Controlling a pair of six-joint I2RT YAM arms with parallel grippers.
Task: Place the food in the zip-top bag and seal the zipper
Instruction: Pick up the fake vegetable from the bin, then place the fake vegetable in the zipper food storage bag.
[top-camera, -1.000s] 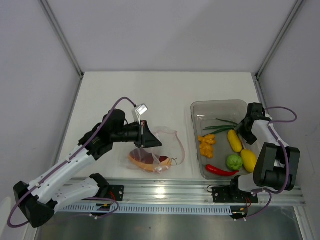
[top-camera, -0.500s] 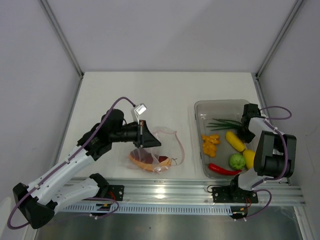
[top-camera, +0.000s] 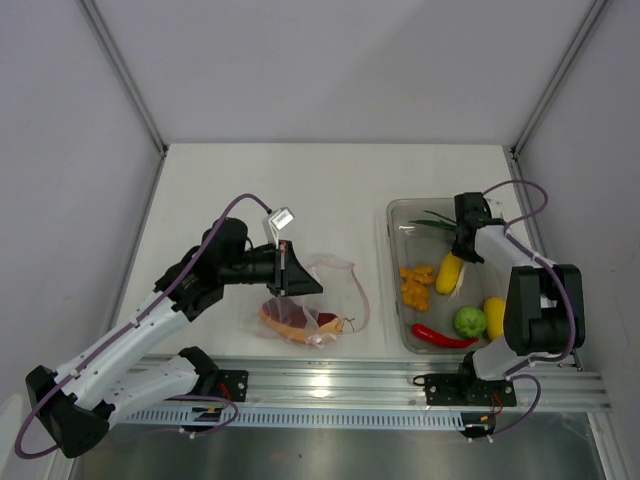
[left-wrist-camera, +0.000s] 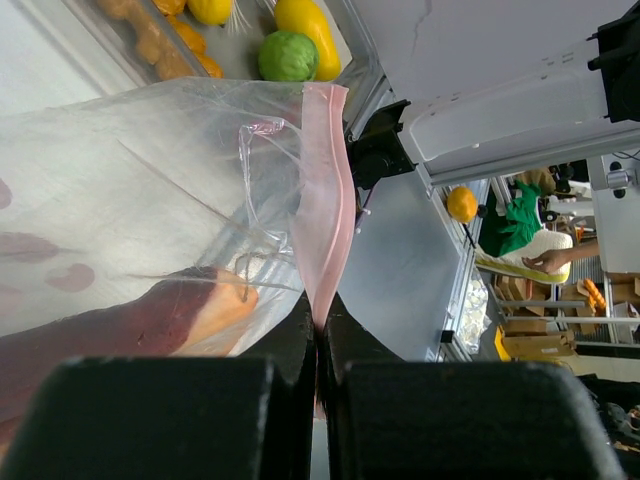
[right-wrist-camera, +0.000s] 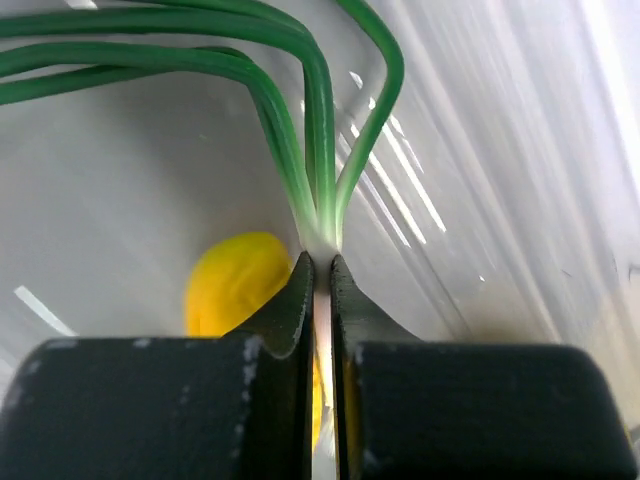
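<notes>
My left end effector (left-wrist-camera: 318, 345) is pinched tight on the zipper (left-wrist-camera: 322, 200) of the zip-top bag (left-wrist-camera: 150, 170). The bag lies near the table's (top-camera: 300, 180) near edge with the reddish-brown piece (left-wrist-camera: 120, 325) inside. My right end effector (right-wrist-camera: 322, 290) clamps the green stalks (right-wrist-camera: 290, 150) (only its wrist view shows the grip) at the bin (top-camera: 390, 250) by the right edge. The top view adds the red chili (top-camera: 443, 337).

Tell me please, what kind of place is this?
Most likely a robot laboratory test cell. Two arms are bolted to a metal rail at the edge of a white table, plain grey panels wall it in, and toy foods lie in a clear bin.
</notes>
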